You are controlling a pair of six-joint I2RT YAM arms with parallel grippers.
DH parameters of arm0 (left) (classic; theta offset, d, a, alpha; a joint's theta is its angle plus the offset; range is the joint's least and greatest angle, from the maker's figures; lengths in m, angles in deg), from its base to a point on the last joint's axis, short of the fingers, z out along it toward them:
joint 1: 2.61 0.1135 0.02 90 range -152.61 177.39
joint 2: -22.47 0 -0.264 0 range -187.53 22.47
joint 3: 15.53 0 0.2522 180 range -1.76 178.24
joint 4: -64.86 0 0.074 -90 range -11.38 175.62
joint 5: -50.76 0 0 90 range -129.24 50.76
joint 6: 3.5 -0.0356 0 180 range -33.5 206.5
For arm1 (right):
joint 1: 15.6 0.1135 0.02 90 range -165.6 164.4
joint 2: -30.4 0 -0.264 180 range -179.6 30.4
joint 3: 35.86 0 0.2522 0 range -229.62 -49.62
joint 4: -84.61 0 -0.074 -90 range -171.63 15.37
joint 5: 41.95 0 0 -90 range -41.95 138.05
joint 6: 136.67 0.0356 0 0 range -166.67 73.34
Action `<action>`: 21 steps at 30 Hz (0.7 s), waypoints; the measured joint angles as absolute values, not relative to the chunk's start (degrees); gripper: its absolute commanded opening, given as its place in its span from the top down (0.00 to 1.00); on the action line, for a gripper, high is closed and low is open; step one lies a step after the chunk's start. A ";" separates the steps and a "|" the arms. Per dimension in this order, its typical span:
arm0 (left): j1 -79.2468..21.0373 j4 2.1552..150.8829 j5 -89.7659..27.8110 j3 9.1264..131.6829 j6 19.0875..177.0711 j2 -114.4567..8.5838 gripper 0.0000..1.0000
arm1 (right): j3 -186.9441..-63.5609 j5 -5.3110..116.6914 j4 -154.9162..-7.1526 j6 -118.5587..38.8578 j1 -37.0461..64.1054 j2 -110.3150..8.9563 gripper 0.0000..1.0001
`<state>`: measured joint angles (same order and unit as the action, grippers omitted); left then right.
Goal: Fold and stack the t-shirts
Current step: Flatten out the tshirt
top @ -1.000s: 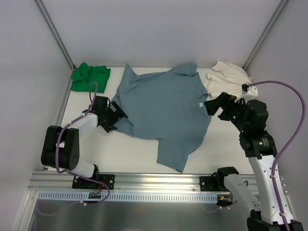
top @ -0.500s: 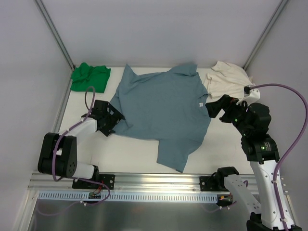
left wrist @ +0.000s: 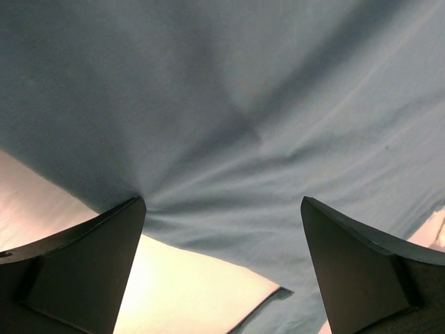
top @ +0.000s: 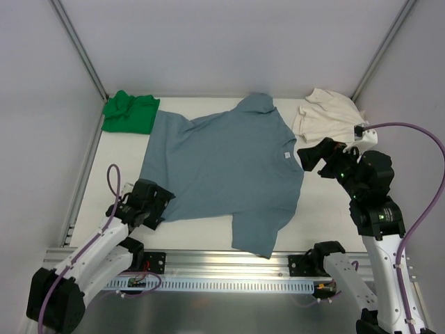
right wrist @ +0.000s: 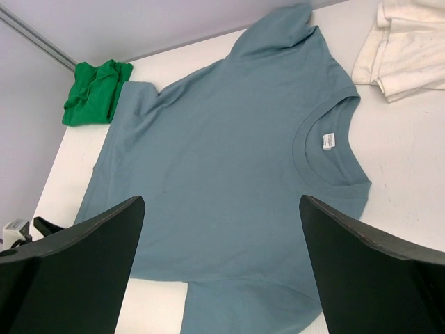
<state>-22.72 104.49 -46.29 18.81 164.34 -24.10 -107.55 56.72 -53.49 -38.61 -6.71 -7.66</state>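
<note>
**A:** What lies at centre?

**B:** The blue-grey t-shirt [top: 222, 167], spread flat on the table [top: 201, 233], with its white neck tag [top: 284, 154] at its right edge.

**A:** And around it?

**B:** The green t-shirt [top: 129, 113] is bunched against its far-left hem corner, and the cream t-shirt [top: 327, 117] lies crumpled just beside its far-right sleeve. The left gripper [top: 154, 205] is at its near-left hem. The right gripper [top: 309, 154] hangs just right of its collar.

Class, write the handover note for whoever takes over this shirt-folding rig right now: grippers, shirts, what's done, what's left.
Left gripper: open, at the near left edge of the blue-grey t-shirt, gripping nothing.
Right gripper: open and empty, beside that shirt's collar.
Shirts: blue-grey t-shirt spread flat in the middle; green t-shirt bunched at the far left; cream-white t-shirt crumpled at the far right.
Done: one shirt spread out; none folded or stacked.
Left: fold all three, then stack them.
</note>
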 measured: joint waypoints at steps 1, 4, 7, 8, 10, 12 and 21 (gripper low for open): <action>-23.07 106.72 -46.97 18.44 165.68 -21.63 0.01 | -107.55 56.91 -53.49 -38.57 -6.71 -7.58 0.01; -23.29 113.39 -49.24 18.31 167.42 -16.49 0.01 | -107.51 57.50 -53.53 -38.46 -6.71 -7.47 0.00; -23.29 118.13 -51.31 19.36 166.88 -13.85 0.01 | -107.07 57.61 -54.01 -38.37 -6.71 -7.71 0.01; -23.29 118.89 -51.75 20.52 166.16 -13.89 0.01 | -106.89 57.63 -54.14 -38.37 -6.71 -8.08 0.00; -23.29 119.11 -51.69 24.21 162.66 -15.31 0.01 | -106.79 57.79 -54.34 -38.52 -6.71 -10.07 0.01; -23.38 117.39 -50.99 29.02 158.77 -17.41 0.01 | -106.63 58.40 -55.11 -38.59 -6.71 -13.65 0.01; -28.78 108.47 -44.30 44.32 143.78 -22.87 0.01 | -105.63 67.12 -58.93 -35.94 -4.94 -47.09 0.01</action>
<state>-28.78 108.47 -44.30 44.32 143.78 -22.87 -105.63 67.12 -58.93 -35.94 -4.94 -47.09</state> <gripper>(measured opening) 0.986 0.993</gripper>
